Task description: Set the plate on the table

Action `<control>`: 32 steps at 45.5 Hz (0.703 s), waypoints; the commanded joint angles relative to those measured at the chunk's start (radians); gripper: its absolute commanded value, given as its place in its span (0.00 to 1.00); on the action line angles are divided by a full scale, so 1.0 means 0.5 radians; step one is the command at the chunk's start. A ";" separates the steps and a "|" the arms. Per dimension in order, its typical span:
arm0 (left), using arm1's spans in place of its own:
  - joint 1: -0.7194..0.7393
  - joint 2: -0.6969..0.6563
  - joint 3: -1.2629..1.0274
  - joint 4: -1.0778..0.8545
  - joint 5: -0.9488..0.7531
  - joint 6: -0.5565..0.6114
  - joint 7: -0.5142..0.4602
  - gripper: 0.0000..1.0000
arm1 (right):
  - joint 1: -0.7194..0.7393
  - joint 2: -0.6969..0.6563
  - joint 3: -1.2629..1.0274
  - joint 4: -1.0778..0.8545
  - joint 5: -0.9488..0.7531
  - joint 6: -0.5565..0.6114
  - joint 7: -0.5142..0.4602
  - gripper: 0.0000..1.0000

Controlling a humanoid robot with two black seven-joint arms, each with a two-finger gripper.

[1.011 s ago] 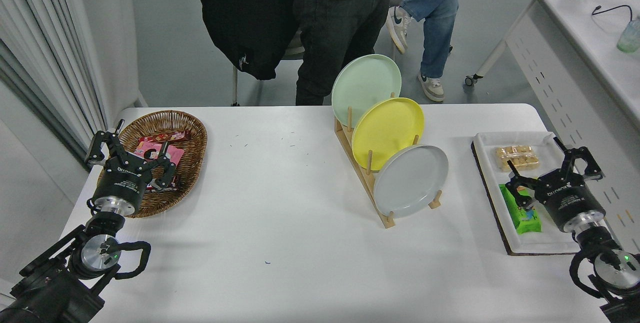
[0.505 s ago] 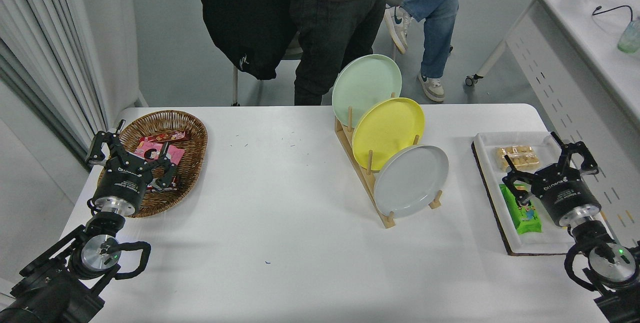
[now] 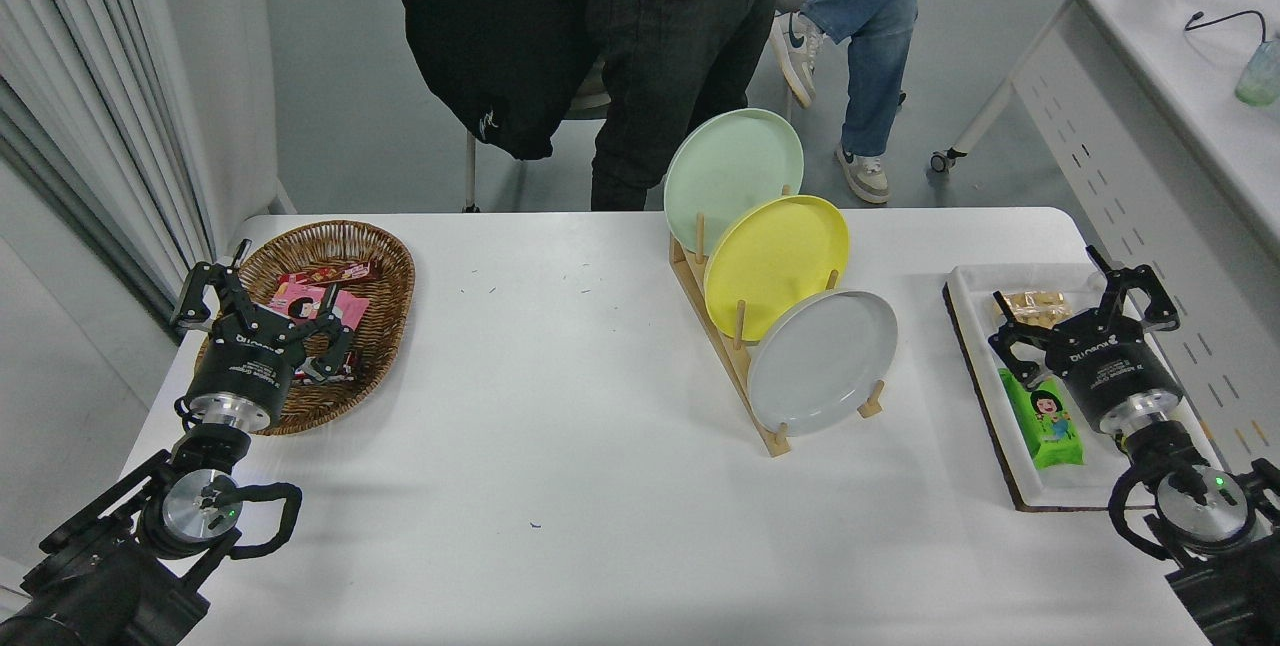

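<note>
White table [image 3: 560, 446]: grey plate [image 3: 822, 361] upright in rack [image 3: 735, 366]; right gripper [image 3: 1085, 301] & left gripper [image 3: 262, 298] both spread, empty.

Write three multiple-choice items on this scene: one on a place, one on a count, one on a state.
1. Where is the grey plate?
A. flat on the table
B. in the front slot of the wooden rack
C. in the basket

2. How many plates stand in the rack?
A. two
B. three
C. four

3. How is the right tool?
A. open over the white tray
B. shut on the grey plate
C. open over the basket

Answers:
1 B: it leans on edge nearest the camera, before the yellow plate.
2 B: green plate, yellow, grey.
3 A: its fingers are spread, holding nothing, above the tray.
</note>
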 commanded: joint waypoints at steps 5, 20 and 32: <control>0.000 0.000 0.000 0.000 0.001 0.000 0.000 0.98 | 0.087 -0.007 0.000 -0.139 0.003 -0.019 -0.003 0.99; 0.000 0.000 0.000 0.000 -0.002 0.000 0.000 0.98 | 0.143 -0.068 -0.098 -0.129 0.003 -0.019 -0.003 0.99; 0.000 0.000 0.000 0.000 0.001 0.000 0.000 0.98 | 0.167 -0.185 -0.312 -0.080 -0.058 -0.004 -0.003 0.99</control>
